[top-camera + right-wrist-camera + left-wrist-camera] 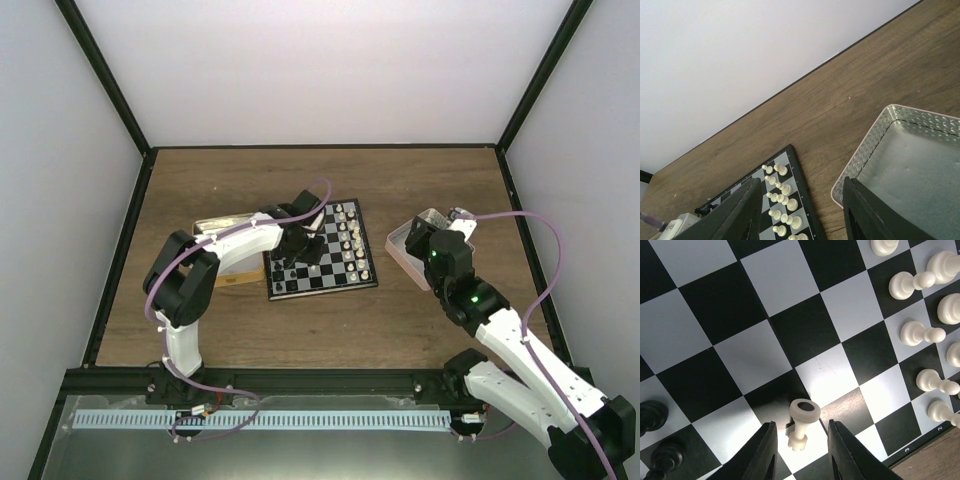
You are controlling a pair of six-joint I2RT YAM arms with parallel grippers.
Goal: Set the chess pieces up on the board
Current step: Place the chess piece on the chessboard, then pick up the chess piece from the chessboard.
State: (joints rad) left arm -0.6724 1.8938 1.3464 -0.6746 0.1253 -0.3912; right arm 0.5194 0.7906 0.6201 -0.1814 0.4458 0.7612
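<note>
Left pincer slightly parted around cream piece (on its side) on board.

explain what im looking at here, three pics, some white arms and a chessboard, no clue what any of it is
These are two robot arms bolted at the near edge of a wooden table, each ending in two jaws. The wide picture comes from a fixed camera above and behind them. The other two come from cameras on each wrist, looking past that arm's own jaws.

The left gripper hangs over the board, its jaws apart on either side of a white piece lying on its side, not squeezing it. More white pieces line one edge, and black pieces stand at the opposite side.

The right gripper is open and empty, beside a pink tray.
</note>
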